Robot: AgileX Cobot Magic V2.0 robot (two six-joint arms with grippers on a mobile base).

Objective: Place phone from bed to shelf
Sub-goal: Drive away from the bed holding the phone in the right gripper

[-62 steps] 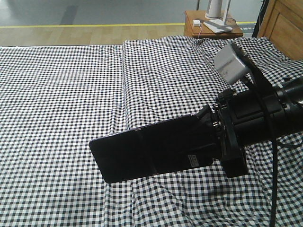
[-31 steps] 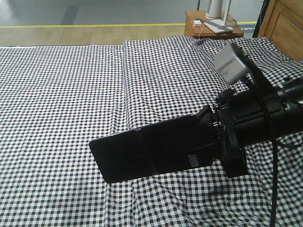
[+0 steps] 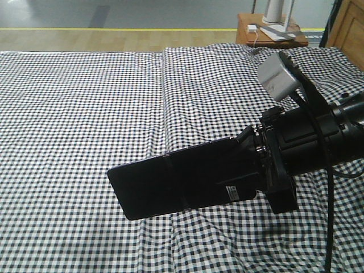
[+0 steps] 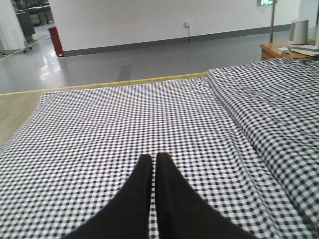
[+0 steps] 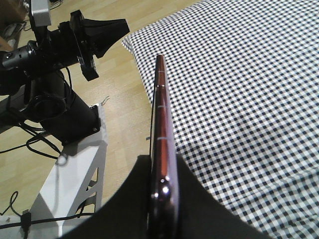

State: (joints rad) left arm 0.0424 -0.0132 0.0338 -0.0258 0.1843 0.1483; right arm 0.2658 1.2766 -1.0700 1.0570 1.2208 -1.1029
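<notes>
Holds the phone [image 3: 170,185] in the right pincer [image 3: 247,170], closed tight on the slab's right end and reaching in from the right of the front view. Carries it above the bed [image 3: 79,114], off the checked sheet, glossy black face turned toward the front camera, free end pointing left. Shows a seam across the middle and a small white sticker [image 3: 233,192] just beside the grip. Bears a grey camera box [image 3: 278,77] on top of the wrist.

From the right wrist view, sees the phone [image 5: 160,114] edge-on, pinkish edge leading away from the lens, pinched between two black fingers [image 5: 199,209] of the right pincer [image 5: 162,199] at the bottom. Has the bed [image 5: 249,74] to the right of the slab and wood floor [image 5: 124,89] to the left. Catches the left pincer [image 5: 107,30] far off to the left as well, tips together, with a white frame [image 5: 65,184] lower down on the floor.

From the left wrist view, finds the left pincer [image 4: 150,159] closed, tips touching and nothing between them, hovering over the bed [image 4: 124,114]. Places a small brown bedside table [image 4: 279,49] at the far right, past the mattress. Picks out the same table [image 3: 273,37] at the far right of the front view, just beside a slice of wooden headboard [image 3: 348,28].
</notes>
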